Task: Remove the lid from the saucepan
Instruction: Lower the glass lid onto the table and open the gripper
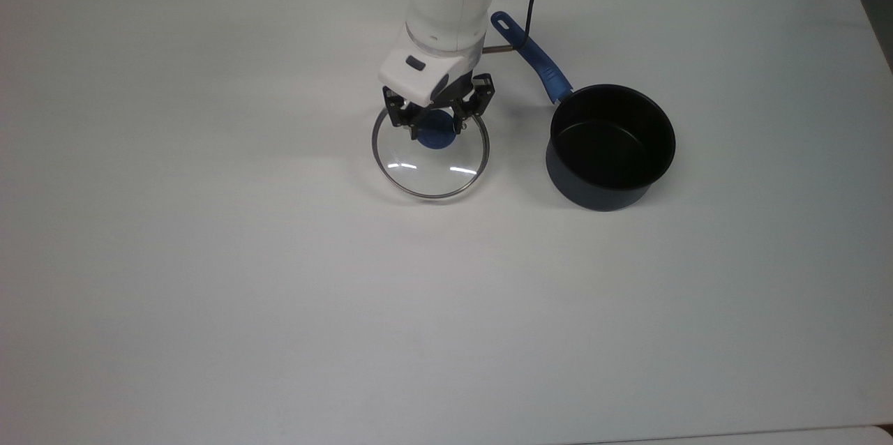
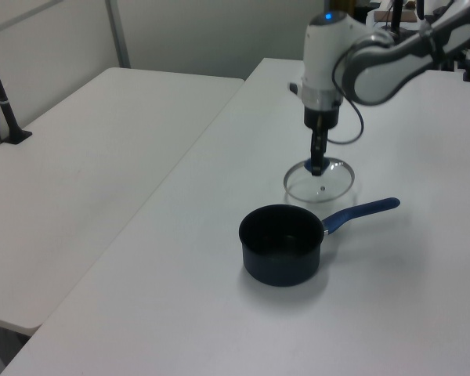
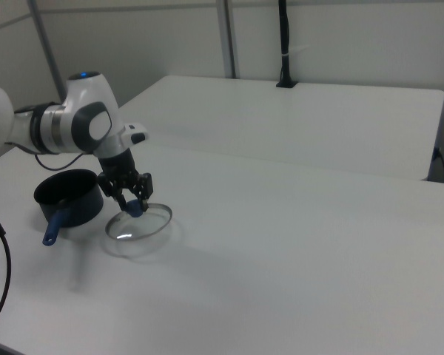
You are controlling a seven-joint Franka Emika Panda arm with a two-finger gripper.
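On the plain white table [image 1: 209,257], the dark navy saucepan [image 1: 610,146] with its long blue handle stands uncovered, well apart to the top view's right of the round clear glass lid [image 1: 430,152]. The two-finger gripper [image 1: 437,125] hangs straight above the lid, clenched on its blue knob [image 1: 436,138]. Judging by the right view, the lid sits at or just over the tabletop, so the release looks close.

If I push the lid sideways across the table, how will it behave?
The lid looks like rigid glass with a metal rim, so it would likely slide flat on the smooth table without rolling. Being glass, it is probably fragile. The hand sits at its blue knob.
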